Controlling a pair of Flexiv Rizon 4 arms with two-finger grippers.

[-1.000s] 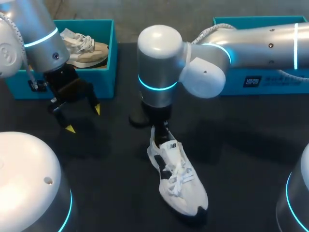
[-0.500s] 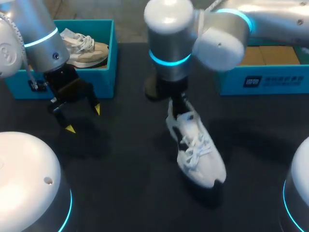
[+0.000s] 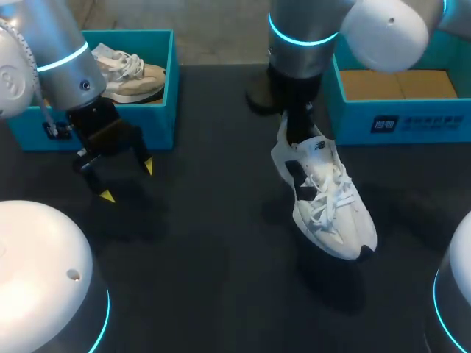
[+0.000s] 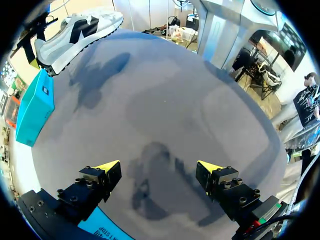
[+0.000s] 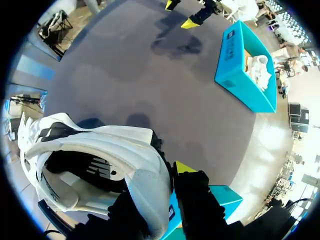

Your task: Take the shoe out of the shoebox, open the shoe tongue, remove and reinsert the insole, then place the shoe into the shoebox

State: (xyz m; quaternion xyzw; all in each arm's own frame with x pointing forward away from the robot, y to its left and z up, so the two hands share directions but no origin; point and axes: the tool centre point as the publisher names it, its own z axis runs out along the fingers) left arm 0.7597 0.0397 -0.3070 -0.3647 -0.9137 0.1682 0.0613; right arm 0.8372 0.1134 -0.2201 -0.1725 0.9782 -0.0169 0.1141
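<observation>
right gripper (image 3: pixel 296 132) is pinching the white shoe (image 3: pixel 327 198) by the heel right beside the empty shoebox (image 3: pixel 401 125), so probably just the drop-in left; left gripper (image 3: pixel 127 182) spread wide

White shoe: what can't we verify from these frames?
- white shoe: right wrist view, the insole shows inside, but its toe end is hidden.
- right gripper: head view, hidden behind its own wrist; right wrist view, the heel hides one fingertip.
- right shoebox: head view, right arm covers its far end.
</observation>
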